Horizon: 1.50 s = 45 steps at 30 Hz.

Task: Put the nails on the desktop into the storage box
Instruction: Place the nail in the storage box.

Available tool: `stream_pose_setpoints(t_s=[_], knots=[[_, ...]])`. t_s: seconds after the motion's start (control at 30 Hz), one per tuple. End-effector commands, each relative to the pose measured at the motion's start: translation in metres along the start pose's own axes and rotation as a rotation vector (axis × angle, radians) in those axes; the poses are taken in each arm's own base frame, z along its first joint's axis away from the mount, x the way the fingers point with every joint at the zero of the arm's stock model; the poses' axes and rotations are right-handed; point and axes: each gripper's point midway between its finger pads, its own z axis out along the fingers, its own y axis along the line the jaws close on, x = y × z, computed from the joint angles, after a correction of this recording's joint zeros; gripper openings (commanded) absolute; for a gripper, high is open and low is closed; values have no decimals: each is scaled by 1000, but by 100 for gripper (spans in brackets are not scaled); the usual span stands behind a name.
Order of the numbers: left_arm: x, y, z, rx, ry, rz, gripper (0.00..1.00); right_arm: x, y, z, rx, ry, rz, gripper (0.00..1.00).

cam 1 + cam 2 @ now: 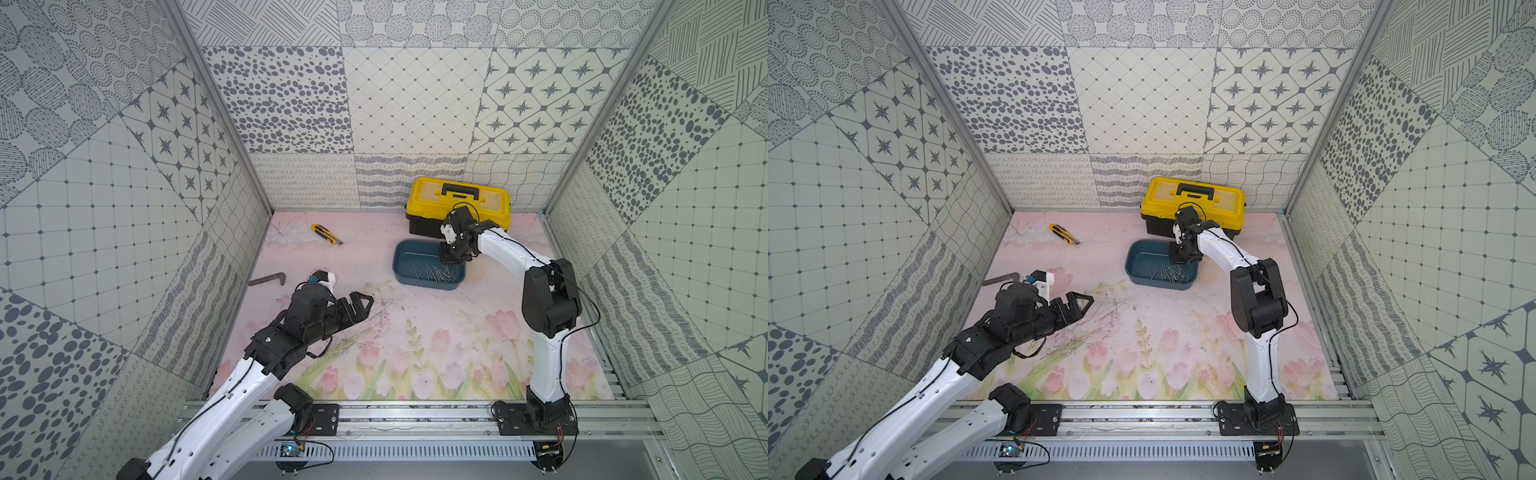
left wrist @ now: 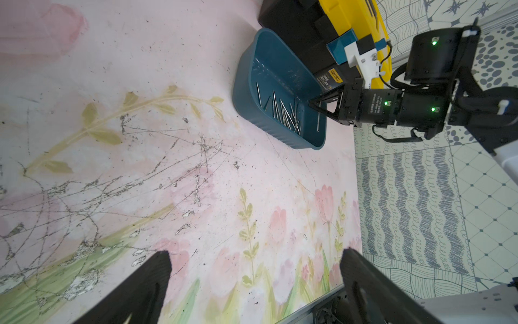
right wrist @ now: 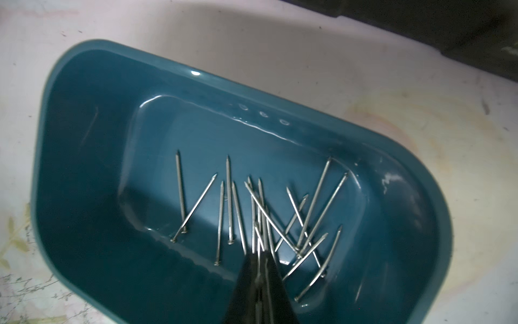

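- My right gripper [image 2: 312, 106] is closed to a narrow pinch on the held nail [image 2: 318, 121], which hangs from the tips above the storage box [image 1: 409, 255].
- The other nails [image 3: 229, 202] lie loose and crossed on the box floor.
- Judgement: I should release only with the tips low and inside the rim, so the nail drops flat and does not bounce out.
- My left gripper [image 1: 362, 305] stands wide and empty above the desktop [image 1: 436, 324]. I see no stray nail there, though scratches could hide one.
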Motion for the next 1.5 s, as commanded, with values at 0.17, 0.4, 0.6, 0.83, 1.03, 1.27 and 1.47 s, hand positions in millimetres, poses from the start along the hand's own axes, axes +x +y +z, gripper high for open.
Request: stream_pose_setpoints(t_s=[0.17, 0.4, 0.6, 0.83, 1.03, 1.27, 1.47], knots=[[-5, -1, -2, -15, -1, 51, 99, -12, -1, 1, 2, -27, 1, 21], [-20, -14, 15, -10, -2, 70, 100, -14, 7, -21, -33, -53, 24, 33], [-25, -15, 22, -23, -4, 86, 100, -9, 20, -60, -100, -98, 40, 34], [-32, -11, 26, -15, -70, 14, 99, 8, 52, -119, -286, -158, 37, 34], [-37, -5, 33, -31, -105, -24, 100, 33, 99, -163, -591, -197, 12, 36], [-50, 8, 41, -82, -185, -78, 100, 52, 102, -214, -572, -476, -159, 53], [-53, 11, 41, -101, -199, 59, 99, 62, 79, -233, -445, -665, -253, 68]])
